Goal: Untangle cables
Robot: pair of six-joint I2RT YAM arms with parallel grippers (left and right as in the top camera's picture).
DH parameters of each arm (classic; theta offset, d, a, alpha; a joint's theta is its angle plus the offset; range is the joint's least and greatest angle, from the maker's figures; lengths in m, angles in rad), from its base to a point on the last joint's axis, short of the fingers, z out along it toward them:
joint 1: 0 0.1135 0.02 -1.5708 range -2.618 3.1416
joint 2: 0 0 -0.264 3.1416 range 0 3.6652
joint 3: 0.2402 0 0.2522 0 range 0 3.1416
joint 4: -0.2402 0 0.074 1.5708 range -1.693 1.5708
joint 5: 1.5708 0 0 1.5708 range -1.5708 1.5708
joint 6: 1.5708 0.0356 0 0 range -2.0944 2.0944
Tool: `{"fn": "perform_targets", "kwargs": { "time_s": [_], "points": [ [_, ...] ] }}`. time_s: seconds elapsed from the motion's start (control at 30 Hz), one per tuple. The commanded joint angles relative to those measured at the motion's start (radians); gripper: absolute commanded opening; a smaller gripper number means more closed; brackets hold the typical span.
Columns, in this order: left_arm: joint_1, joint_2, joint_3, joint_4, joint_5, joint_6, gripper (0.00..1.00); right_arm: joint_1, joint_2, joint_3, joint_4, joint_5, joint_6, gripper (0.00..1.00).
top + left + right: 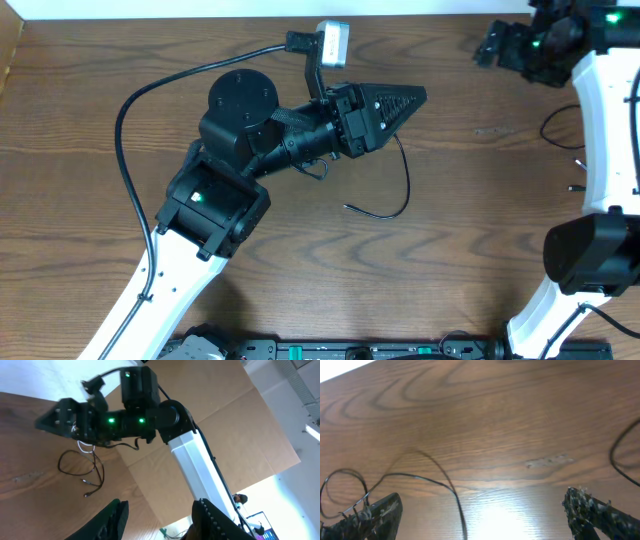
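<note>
A thin black cable [406,180] lies curved on the table just below my left gripper [408,98]; one end points left. It also shows in the right wrist view [451,489], running between the fingers. My left gripper [160,505] is open and empty, held above the table. My right gripper [492,45] is open and empty at the far right; it also shows in the right wrist view [482,497]. A second thin black cord [553,122] loops beside the right arm, with small plug ends. A short whitish strand [86,449] lies on the table beyond the right gripper [42,422]; the white cable is otherwise hidden.
The left arm [240,130] lies diagonally across the table's middle, with its thick black cable [150,90] arching to the left. The white right arm [605,130] stands along the right edge. Cardboard [240,435] is seen beyond the table.
</note>
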Motion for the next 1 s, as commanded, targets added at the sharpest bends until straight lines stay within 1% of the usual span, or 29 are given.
{"fn": "perform_targets", "kwargs": {
  "time_s": [0.0, 0.23, 0.27, 0.3, 0.37, 0.4, 0.43, 0.47, 0.5, 0.53, 0.57, 0.67, 0.7, 0.73, 0.87, 0.97],
  "points": [
    [-0.002, -0.011, 0.006, 0.008, 0.045, -0.009, 0.46, 0.048, -0.022, 0.010, 0.011, 0.008, -0.016, 0.99],
    [-0.002, -0.011, 0.006, -0.007, 0.069, 0.004, 0.46, 0.094, -0.018, 0.010, 0.018, 0.008, -0.016, 0.99],
    [-0.002, -0.011, 0.006, -0.048, 0.069, 0.060, 0.51, 0.101, -0.015, 0.010, 0.018, 0.008, -0.016, 0.99],
    [-0.002, -0.010, 0.005, -0.075, 0.069, 0.102, 0.52, 0.105, -0.014, 0.010, 0.018, 0.008, -0.016, 0.99],
    [-0.002, -0.007, 0.005, -0.188, 0.054, 0.293, 0.52, 0.120, -0.005, 0.010, 0.018, 0.003, -0.016, 0.99],
    [0.000, -0.006, 0.005, -0.294, 0.005, 0.424, 0.52, 0.135, 0.009, 0.010, 0.018, -0.003, -0.018, 0.99],
    [0.000, -0.002, 0.005, -0.407, -0.077, 0.540, 0.52, 0.150, 0.021, 0.010, 0.020, -0.016, -0.044, 0.99],
    [0.000, 0.001, 0.005, -0.471, -0.148, 0.594, 0.52, 0.161, 0.033, 0.010, 0.024, -0.036, -0.077, 0.99],
    [0.000, 0.011, 0.005, -0.566, -0.294, 0.645, 0.52, 0.183, 0.055, 0.010, 0.034, -0.088, -0.143, 0.99],
    [0.000, 0.021, 0.005, -0.615, -0.390, 0.651, 0.52, 0.193, 0.066, 0.010, 0.039, -0.116, -0.174, 0.99],
    [0.000, 0.037, 0.005, -0.677, -0.521, 0.650, 0.52, 0.214, 0.090, 0.010, 0.052, -0.172, -0.229, 0.99],
    [0.000, 0.075, 0.005, -0.766, -0.695, 0.640, 0.52, 0.256, 0.140, 0.010, 0.077, -0.246, -0.310, 0.96],
    [0.008, 0.090, 0.005, -0.792, -0.724, 0.618, 0.52, 0.270, 0.159, 0.010, 0.082, -0.261, -0.331, 0.95],
    [0.019, 0.102, 0.005, -0.805, -0.729, 0.605, 0.51, 0.285, 0.183, 0.010, 0.087, -0.282, -0.364, 0.93],
    [0.095, 0.144, 0.005, -0.843, -0.727, 0.553, 0.51, 0.329, 0.261, 0.010, 0.093, -0.318, -0.473, 0.91],
    [0.175, 0.162, 0.005, -0.861, -0.699, 0.550, 0.51, 0.368, 0.336, 0.010, 0.107, -0.317, -0.582, 0.91]
  ]
}}
